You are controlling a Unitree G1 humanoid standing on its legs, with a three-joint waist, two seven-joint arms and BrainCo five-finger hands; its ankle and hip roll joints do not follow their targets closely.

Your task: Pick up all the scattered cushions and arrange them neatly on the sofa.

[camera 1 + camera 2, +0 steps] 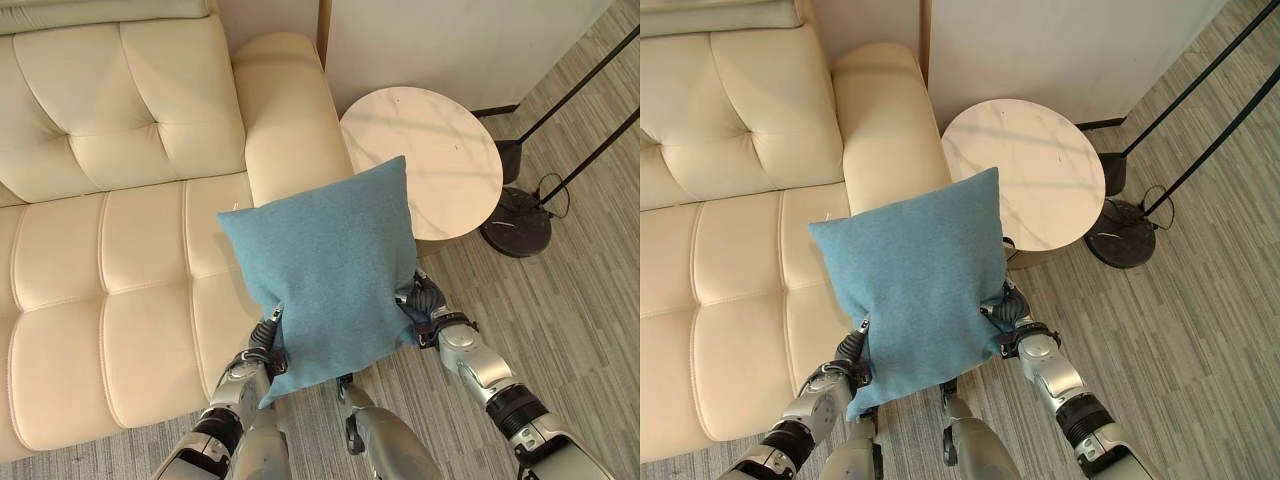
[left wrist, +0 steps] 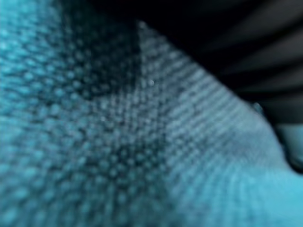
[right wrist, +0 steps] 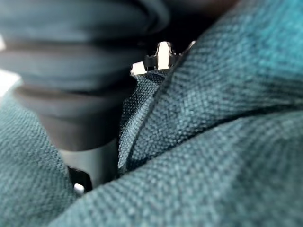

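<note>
I hold a teal blue square cushion [image 1: 330,265] upright in the air between both hands, in front of the sofa's right end. My left hand [image 1: 266,346] is at its lower left edge and my right hand [image 1: 427,303] at its lower right edge, both partly behind the cloth. The cream tufted sofa [image 1: 120,250] lies to the left, its rounded armrest [image 1: 290,115] just beyond the cushion. In the left wrist view the blue weave [image 2: 118,142] sits right against the camera. In the right wrist view the cloth [image 3: 213,132] bunches against my right hand's dark cover [image 3: 71,71].
A round white marble side table [image 1: 430,150] stands right of the armrest, partly behind the cushion. A floor lamp's black base [image 1: 517,222] and slanted poles are at the far right, on grey striped flooring [image 1: 580,330]. A white wall runs behind.
</note>
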